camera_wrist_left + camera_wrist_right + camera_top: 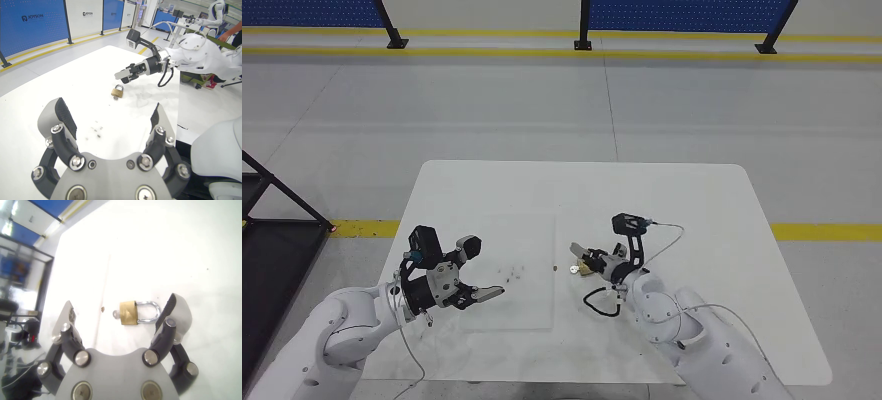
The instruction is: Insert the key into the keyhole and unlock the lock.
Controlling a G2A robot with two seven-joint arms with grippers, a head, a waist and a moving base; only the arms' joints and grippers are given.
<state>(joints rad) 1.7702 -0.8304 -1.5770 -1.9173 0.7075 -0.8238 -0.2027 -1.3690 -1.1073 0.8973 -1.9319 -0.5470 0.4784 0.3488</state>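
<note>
A small brass padlock (129,313) with a silver shackle (151,311) lies flat on the white table (692,200). A silver key (115,314) sticks out of the bottom of its body, with just the head showing. I cannot tell whether the shackle is released. My right gripper (120,299) hovers open just above the padlock, its fingers to either side and not touching it. In the left wrist view the padlock (117,91) lies just below the right gripper (122,76). My left gripper (111,115) is open and empty, well apart from the lock. In the top view the left gripper (482,270) is near the table's front left and the right gripper (584,260) is near the middle.
A few small dark specks (95,130) mark the table between the two grippers. A tiny brown crumb (102,309) lies beside the key. A black frame (282,200) stands off the table's left side. The table's back and right parts are bare.
</note>
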